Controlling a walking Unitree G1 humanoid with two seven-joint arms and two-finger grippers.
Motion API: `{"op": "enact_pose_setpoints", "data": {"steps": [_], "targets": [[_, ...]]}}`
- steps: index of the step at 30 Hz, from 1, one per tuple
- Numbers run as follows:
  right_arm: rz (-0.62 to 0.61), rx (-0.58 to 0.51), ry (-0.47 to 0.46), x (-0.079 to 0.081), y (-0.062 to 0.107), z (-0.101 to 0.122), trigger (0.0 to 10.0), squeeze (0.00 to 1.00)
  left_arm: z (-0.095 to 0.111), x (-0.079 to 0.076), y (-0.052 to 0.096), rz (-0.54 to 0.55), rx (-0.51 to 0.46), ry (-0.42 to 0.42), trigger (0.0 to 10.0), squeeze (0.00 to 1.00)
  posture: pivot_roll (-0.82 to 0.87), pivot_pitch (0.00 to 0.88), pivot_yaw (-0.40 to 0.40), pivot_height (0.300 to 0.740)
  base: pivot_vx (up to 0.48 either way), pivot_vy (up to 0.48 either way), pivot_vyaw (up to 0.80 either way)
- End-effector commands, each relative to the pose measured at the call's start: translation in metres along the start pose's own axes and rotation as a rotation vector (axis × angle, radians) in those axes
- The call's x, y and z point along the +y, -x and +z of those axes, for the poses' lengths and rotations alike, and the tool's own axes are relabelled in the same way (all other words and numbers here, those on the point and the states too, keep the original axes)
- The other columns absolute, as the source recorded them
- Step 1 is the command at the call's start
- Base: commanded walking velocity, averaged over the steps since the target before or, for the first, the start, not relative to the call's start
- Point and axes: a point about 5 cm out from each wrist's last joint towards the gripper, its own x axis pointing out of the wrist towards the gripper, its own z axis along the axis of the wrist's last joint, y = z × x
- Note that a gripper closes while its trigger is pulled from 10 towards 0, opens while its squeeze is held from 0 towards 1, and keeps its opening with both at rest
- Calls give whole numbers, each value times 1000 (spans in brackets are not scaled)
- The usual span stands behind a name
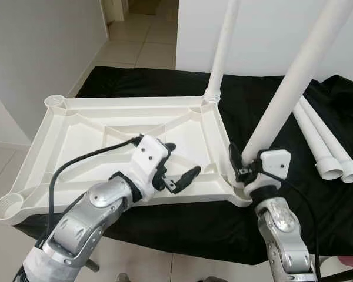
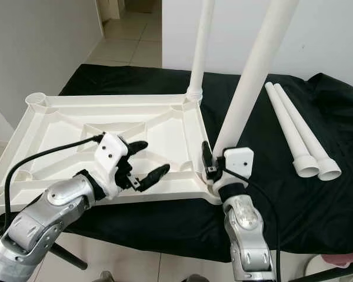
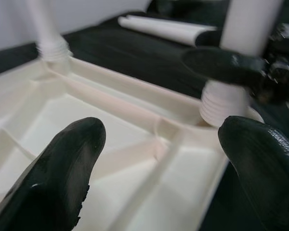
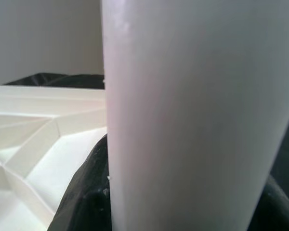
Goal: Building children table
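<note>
Right claw clamped low on leg: light, stiff, slick plastic, so grip near thread. Left claw apart over top.

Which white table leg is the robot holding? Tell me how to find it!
Find the big white tabletop lying upside down on the black cloth. Two legs stand up from its corners; the held leg is the nearer one, tilted, with the right gripper clamped round its base. The other leg stands free.
</note>
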Motion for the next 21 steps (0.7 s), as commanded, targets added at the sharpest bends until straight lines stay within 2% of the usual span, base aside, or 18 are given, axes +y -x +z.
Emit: {"op": "enact_pose_setpoints", "data": {"steps": [1, 5, 11, 21], "targets": [[17, -3, 13, 2, 2, -1, 10000, 0, 4, -20, 2, -365, 2, -16, 10000, 0, -69, 0, 1, 740, 0, 0, 0], [23, 15, 21, 1, 8, -5, 10000, 0, 4, -21, 2, -371, 13, -18, 10000, 0, -69, 0, -1, 740, 0, 0, 0], [59, 86, 70, 0, 19, -28, 10000, 0, 4, -23, -1, -386, 26, -42, 10000, 0, -70, 0, 3, 740, 0, 0, 0], [106, 109, 139, -7, 27, -36, 10000, 0, 7, -21, -2, -385, 29, -50, 10000, 0, -66, 0, 6, 740, 0, 0, 0]]}}
